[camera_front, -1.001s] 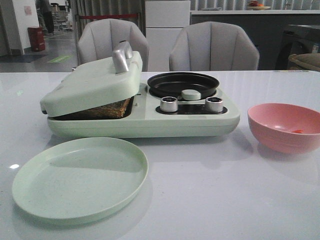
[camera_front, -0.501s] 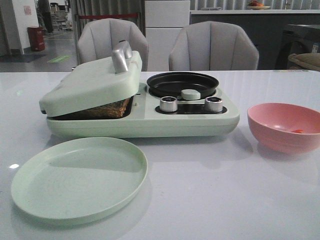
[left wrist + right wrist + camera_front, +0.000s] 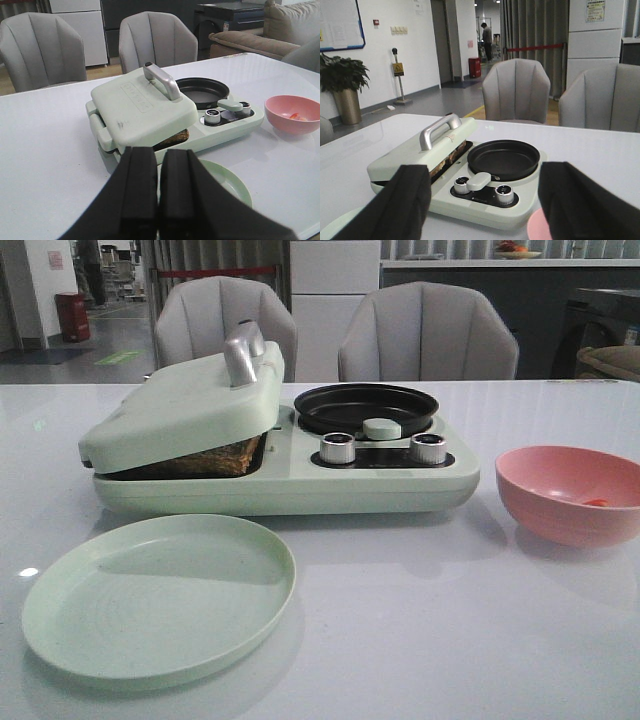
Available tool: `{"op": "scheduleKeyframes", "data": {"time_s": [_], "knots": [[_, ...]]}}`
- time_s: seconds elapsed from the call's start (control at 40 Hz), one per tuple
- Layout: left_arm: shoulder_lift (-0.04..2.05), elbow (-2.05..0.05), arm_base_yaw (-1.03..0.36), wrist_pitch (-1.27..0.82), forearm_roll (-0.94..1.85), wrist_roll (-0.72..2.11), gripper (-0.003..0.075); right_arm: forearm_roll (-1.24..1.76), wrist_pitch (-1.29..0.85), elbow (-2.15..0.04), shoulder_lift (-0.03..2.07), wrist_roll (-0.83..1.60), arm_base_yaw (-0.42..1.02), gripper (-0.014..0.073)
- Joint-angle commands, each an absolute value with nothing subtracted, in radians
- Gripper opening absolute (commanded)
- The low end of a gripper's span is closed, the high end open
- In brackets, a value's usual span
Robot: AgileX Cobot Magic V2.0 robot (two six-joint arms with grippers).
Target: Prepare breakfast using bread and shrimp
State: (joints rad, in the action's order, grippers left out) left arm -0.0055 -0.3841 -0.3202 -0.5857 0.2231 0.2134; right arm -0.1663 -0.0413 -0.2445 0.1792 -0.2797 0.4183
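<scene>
The bread (image 3: 205, 458) lies inside the pale green breakfast maker (image 3: 280, 480), under its tilted lid (image 3: 185, 405); only the brown crust edge shows, also in the left wrist view (image 3: 172, 139) and the right wrist view (image 3: 451, 156). The shrimp (image 3: 596, 503) is a small orange piece in the pink bowl (image 3: 570, 495), and shows in the left wrist view (image 3: 294, 116). My left gripper (image 3: 159, 200) is shut and empty, above the table in front of the maker. My right gripper (image 3: 482, 200) is open and empty, facing the maker's knobs. Neither gripper shows in the front view.
A black round pan (image 3: 365, 408) sits on the maker's right half, with two silver knobs (image 3: 338, 448) and a pale green knob (image 3: 382, 428) in front. A pale green plate (image 3: 160, 595) lies before the maker. Two grey chairs (image 3: 425, 335) stand behind the table.
</scene>
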Motion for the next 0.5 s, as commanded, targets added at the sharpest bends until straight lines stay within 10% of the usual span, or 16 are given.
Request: {"op": "scheduleKeyframes", "data": {"time_s": [0.0,0.48], "knots": [[-0.002,-0.409,-0.322,-0.506,0.241,0.206,0.0112,-0.194,-0.072,-0.363,0.262,-0.27,0.413,0.0558],[-0.002,-0.409,-0.322,-0.506,0.241,0.206,0.0112,-0.22,-0.452,-0.665,0.656,-0.326,0.412,0.0558]]}}
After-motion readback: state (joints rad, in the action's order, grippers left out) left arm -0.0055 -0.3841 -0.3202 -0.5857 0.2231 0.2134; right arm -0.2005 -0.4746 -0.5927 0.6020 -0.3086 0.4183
